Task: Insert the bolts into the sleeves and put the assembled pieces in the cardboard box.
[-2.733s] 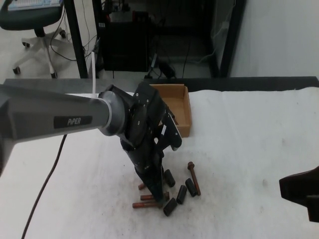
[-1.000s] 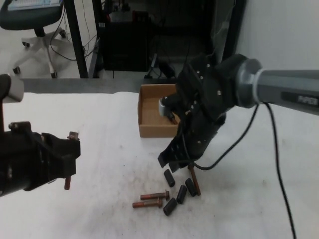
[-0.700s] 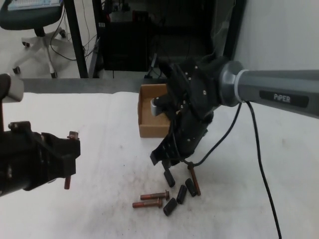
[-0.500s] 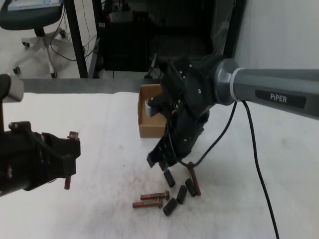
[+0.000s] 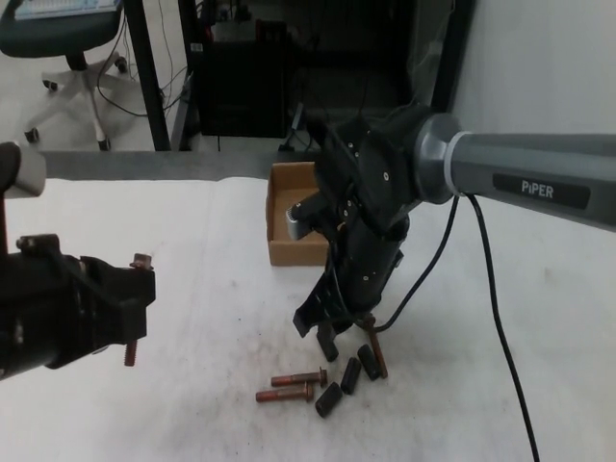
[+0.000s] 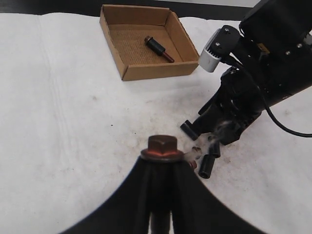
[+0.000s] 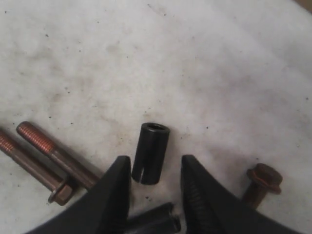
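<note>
The right gripper (image 7: 154, 168) is open and low over the white cloth (image 7: 219, 73), with one finger on each side of a black sleeve (image 7: 151, 146) that lies flat there. The sleeve's plain end is between the fingers and its open bore points away from them. The left gripper (image 6: 161, 168) is clenched on a copper bolt (image 6: 161, 145), head upward, well apart from the pile. The cardboard box (image 6: 146, 73) stands beyond the pile and already has one assembled piece (image 6: 157, 48) in it. The step in hand, I judge, is to pick up this sleeve. To do it well, the fingers should go down until they nearly touch the cloth. Then they should close across the middle of the sleeve, not at its end, so that it does not roll or tilt out. Two loose bolts (image 7: 46, 156) lie near one finger and another sleeve (image 7: 156, 222) is just beside the fingers, so the closing should be slow. The bore must be left free for the bolt.
</note>
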{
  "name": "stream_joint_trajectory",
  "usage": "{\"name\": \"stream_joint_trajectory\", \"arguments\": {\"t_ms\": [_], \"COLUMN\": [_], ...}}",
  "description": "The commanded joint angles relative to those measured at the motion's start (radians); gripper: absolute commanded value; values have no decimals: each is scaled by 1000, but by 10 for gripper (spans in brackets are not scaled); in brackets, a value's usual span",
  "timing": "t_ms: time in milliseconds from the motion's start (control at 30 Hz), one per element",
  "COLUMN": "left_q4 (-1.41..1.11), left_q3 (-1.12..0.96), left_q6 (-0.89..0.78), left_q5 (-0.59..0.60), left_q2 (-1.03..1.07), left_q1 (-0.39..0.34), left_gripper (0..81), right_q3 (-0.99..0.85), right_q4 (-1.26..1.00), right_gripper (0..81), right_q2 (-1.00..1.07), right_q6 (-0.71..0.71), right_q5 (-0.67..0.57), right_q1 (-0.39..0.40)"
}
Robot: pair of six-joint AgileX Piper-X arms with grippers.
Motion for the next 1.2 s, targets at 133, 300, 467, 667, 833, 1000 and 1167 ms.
{"name": "stream_joint_trajectory", "arguments": {"t_ms": [133, 300, 467, 667, 833, 1000, 1167], "left_q4": [-15, -15, -15, -15, -15, -15, -15], "left_q3": [-3, -3, -3, -3, -3, -3, -3], "left_q6": [1, 1, 1, 1, 16, 46, 46], "left_q5": [5, 5, 5, 5, 5, 5, 5], "left_q2": [-11, -11, -11, -11, -11, -11, -11], "left_q1": [3, 3, 3, 3, 3, 3, 3], "left_gripper": [4, 4, 4, 4, 4, 4, 4], "right_q3": [-8, -8, -8, -8, -8, -8, -8], "right_q4": [4, -13, -40, -40, -9, 14, 66], "right_gripper": [337, 337, 337, 335, 335, 335, 335], "right_q2": [45, 55, 57, 77, 101, 109, 109], "right_q6": [-10, -10, -10, -25, -27, -60, -111], "right_q5": [1, 1, 1, 1, 1, 1, 1], "right_q1": [-1, -1, -1, -1, -1, -1, -1]}}
